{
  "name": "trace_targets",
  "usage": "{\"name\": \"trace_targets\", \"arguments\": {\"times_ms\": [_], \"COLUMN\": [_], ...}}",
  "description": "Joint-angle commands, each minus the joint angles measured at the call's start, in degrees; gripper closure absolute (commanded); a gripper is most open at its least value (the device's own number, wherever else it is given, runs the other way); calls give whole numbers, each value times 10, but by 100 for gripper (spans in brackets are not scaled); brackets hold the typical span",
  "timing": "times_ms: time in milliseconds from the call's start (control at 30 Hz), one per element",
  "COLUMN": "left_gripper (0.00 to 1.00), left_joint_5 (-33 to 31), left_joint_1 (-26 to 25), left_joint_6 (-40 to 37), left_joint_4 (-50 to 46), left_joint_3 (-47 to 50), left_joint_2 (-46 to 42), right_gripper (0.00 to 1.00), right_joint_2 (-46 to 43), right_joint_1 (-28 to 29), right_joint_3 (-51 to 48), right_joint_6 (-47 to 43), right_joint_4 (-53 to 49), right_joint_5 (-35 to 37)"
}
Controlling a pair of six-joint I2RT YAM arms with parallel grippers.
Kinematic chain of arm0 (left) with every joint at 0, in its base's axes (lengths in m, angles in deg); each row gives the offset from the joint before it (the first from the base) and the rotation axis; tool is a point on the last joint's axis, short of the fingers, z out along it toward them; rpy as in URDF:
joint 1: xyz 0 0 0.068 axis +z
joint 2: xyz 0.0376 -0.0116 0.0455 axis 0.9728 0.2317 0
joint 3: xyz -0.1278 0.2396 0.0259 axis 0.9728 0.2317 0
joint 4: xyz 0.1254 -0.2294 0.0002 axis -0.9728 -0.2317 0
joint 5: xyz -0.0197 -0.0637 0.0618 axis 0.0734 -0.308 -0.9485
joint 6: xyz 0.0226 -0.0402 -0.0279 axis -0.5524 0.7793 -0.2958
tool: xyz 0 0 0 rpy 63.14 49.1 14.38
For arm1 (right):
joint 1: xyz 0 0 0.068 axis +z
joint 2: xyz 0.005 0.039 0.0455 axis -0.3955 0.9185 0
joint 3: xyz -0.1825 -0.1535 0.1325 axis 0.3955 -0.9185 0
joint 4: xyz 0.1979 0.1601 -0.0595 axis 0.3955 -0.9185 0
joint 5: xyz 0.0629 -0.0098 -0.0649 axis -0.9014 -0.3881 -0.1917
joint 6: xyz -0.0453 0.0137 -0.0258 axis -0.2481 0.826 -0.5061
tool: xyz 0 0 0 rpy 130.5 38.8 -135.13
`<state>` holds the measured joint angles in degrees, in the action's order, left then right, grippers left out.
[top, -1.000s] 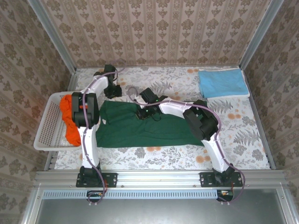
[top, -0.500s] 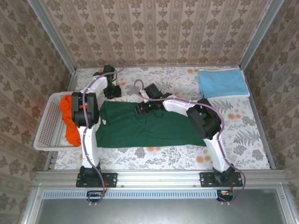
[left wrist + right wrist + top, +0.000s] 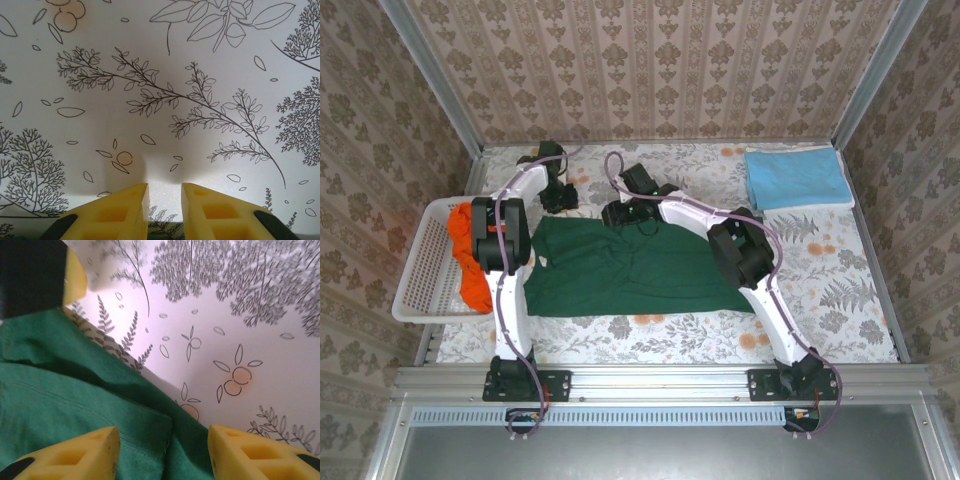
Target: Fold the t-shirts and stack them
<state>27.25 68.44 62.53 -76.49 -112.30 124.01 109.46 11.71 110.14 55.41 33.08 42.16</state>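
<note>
A dark green t-shirt [image 3: 630, 270] lies spread flat in the middle of the table. My right gripper [image 3: 617, 213] hovers over its far edge, jaws open and empty; in the right wrist view [image 3: 164, 440] the green cloth [image 3: 75, 400] and a hemmed corner lie under the fingers. My left gripper [image 3: 558, 198] hangs just beyond the shirt's far left corner. Its yellow fingertips [image 3: 164, 192] stand a narrow gap apart over bare tablecloth, nothing between them. A folded light blue t-shirt [image 3: 795, 178] lies at the back right. A bright orange t-shirt [image 3: 470, 260] is bunched in the basket.
A white lattice basket [image 3: 420, 290] overhangs the table's left edge. The floral tablecloth [image 3: 840, 270] covers the table, with walls on three sides. The left gripper's yellow finger [image 3: 75, 275] shows at the top left of the right wrist view.
My right gripper has opened and drawn back and left, from over the green shirt's middle to its far edge. The left gripper has barely moved.
</note>
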Motion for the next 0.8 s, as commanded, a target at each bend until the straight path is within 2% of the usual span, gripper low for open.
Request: {"name": "trace_targets", "arguments": {"times_ms": [0, 633, 767], "left_gripper": [77, 77, 77], "left_joint_5": [11, 14, 14], "left_joint_1": [4, 4, 4], "left_joint_6": [7, 5, 5], "left_joint_4": [-4, -4, -4], "left_joint_3": [2, 0, 0], "left_joint_2": [1, 2, 2], "right_gripper": [50, 58, 65], "right_joint_2": [26, 86, 87], "right_joint_1": [5, 16, 18], "right_joint_3": [45, 148, 154], "right_joint_6": [10, -8, -8], "right_joint_4": [-43, -114, -117], "right_joint_5": [-16, -23, -30]}}
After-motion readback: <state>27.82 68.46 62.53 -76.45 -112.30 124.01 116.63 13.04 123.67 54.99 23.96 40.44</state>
